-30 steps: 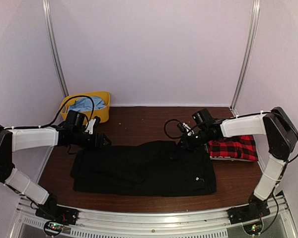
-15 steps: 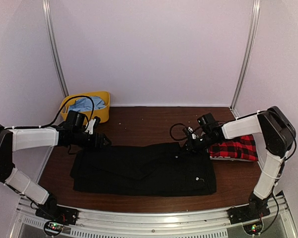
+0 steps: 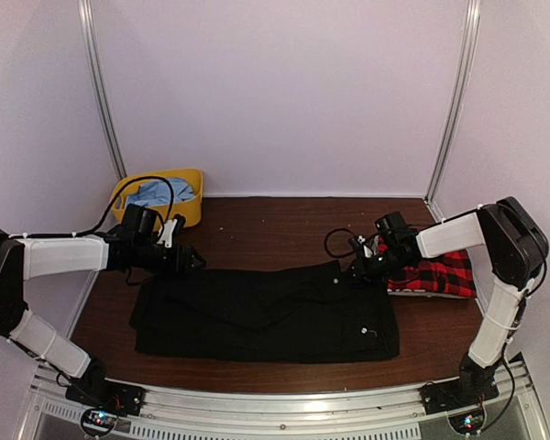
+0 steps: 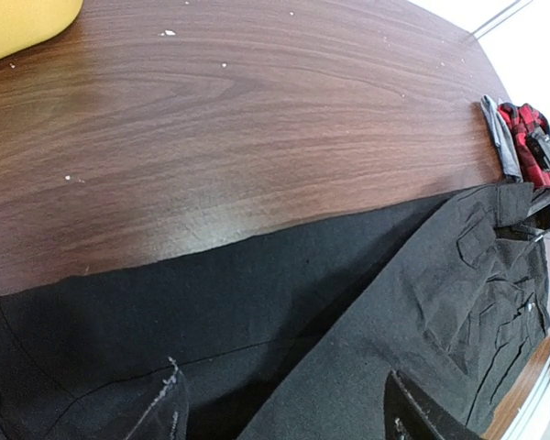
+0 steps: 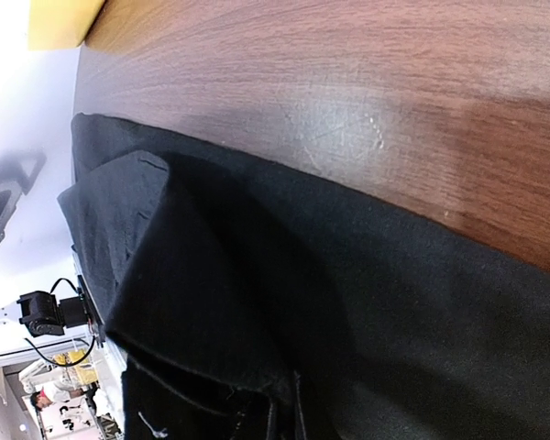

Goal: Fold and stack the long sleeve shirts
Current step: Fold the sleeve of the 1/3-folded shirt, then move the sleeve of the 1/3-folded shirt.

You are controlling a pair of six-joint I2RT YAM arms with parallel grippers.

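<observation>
While both arms work low over the wooden table (image 3: 257,229), the overhead view shows a yellow bin (image 3: 193,206) at the far left with a crumpled light-blue cloth (image 3: 160,193) lying in it. The black shirt (image 3: 266,316) lies spread flat across the near middle. The red-and-black plaid shirt (image 3: 440,272) lies folded at the right, just beside the black one. The left gripper (image 3: 197,261) hovers at the black shirt's far left edge, while the right gripper (image 3: 356,271) sits on its far right corner, close to the plaid shirt.

From the left wrist, the two fingers (image 4: 422,422) stand wide apart with nothing between them. The black shirt (image 4: 348,321) stretches away below them to the right. A corner of the bin (image 4: 18,23) shows at top left, well apart from the shirt. The right gripper (image 4: 545,215) meets a raised tab of black cloth at the shirt's far end.

From the right wrist, a fold of the black shirt (image 5: 394,321) rises from the table (image 5: 394,92) into the narrow jaws, which appear to pinch it. The fingers themselves are hard to make out against the dark cloth.
</observation>
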